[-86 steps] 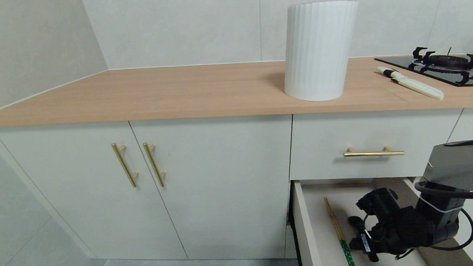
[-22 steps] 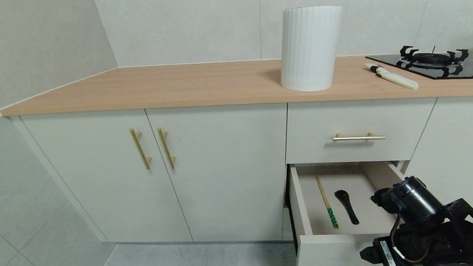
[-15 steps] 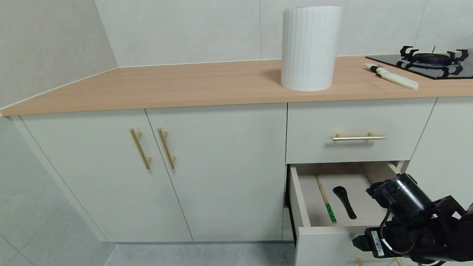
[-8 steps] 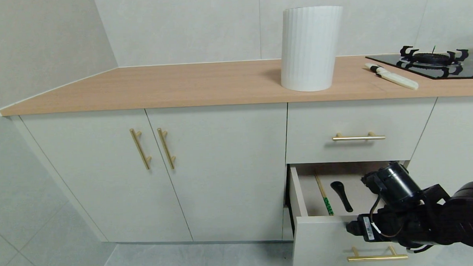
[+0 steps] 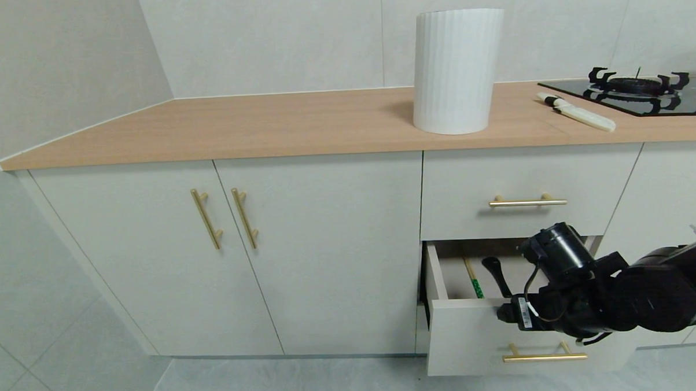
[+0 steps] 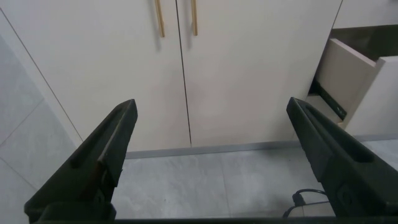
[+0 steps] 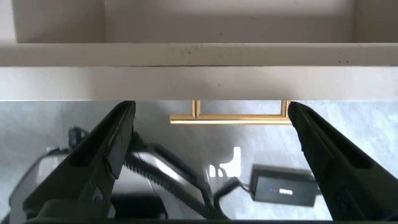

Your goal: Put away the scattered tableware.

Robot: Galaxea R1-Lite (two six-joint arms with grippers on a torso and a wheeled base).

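Observation:
The lower drawer [image 5: 474, 336] under the counter stands partly open. Inside it lie a pair of chopsticks with green ends [image 5: 472, 277] and a black spoon [image 5: 494, 274], both half hidden behind the drawer front. My right gripper [image 5: 505, 315] is open and sits against the drawer front just above its gold handle [image 5: 545, 357]. In the right wrist view the drawer front's top edge [image 7: 199, 68] and the handle [image 7: 239, 118] lie between the spread fingers [image 7: 109, 158]. My left gripper [image 6: 211, 162] is open, low, facing the cabinet doors. A white knife [image 5: 576, 113] lies on the counter.
A tall white ribbed container [image 5: 456, 70] stands on the wooden counter [image 5: 235, 127]. A gas hob [image 5: 639, 90] is at the far right. The upper drawer [image 5: 527, 183] is closed. Two cabinet doors with gold handles [image 5: 224, 218] are to the left. Grey floor tiles [image 6: 205, 186] lie below.
The lower drawer has slid inward from wide open to about a third open, with my right gripper moving forward against its front. The chopsticks and spoon rode in with it.

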